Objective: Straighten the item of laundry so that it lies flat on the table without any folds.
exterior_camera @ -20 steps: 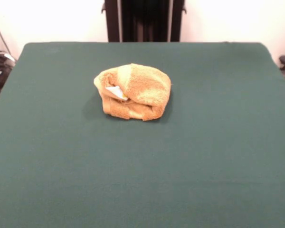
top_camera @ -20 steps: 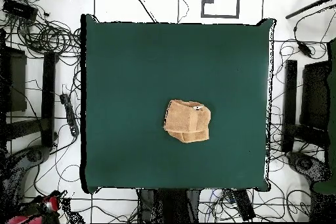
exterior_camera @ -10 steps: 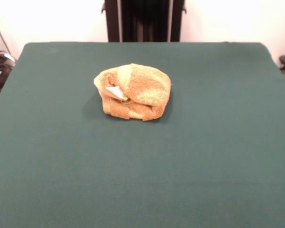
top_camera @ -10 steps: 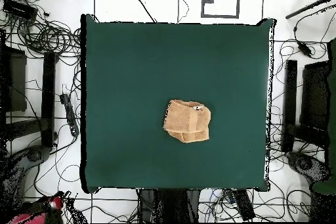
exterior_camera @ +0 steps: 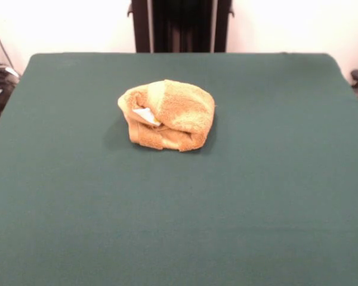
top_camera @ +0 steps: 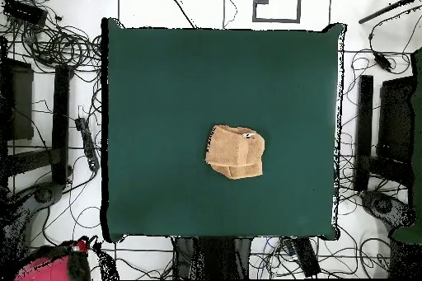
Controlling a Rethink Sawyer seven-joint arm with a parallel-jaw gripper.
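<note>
Red-and-black arm shows only in the overhead view, and I cannot tell whether its hand is spread or pressed together; only the dark pedestal (exterior_camera: 181,25) stands at the far edge of the tabletop (exterior_camera: 274,196) in the front view.

The towel (exterior_camera: 167,114) sits bunched on the green felt, a little toward the robot's side of the middle and well apart from every edge. It is a rounded lump, not a sheet: the orange-tan terry is rolled over itself, a paler band crosses the top of the mound, and a small white tag (exterior_camera: 146,115) peeks from a fold on the picture's left in the front view. From overhead the lump (top_camera: 236,152) reads as a compact, roughly square bundle with a thicker layer doubled along the edge nearest the robot's base.

By my judgement the task is at its very start: nothing is unfolded yet, and the step in hand is the approach to a first grasp. The next move calls for finding a free edge or corner, most likely the loose lip beside the tag, pinching only the top layer there, and drawing it outward and low. Grabbing the whole mound would merely drag the bundle.

My red-and-black arm (top_camera: 45,268) shows at the overhead view's lower left corner, off the tabletop.
</note>
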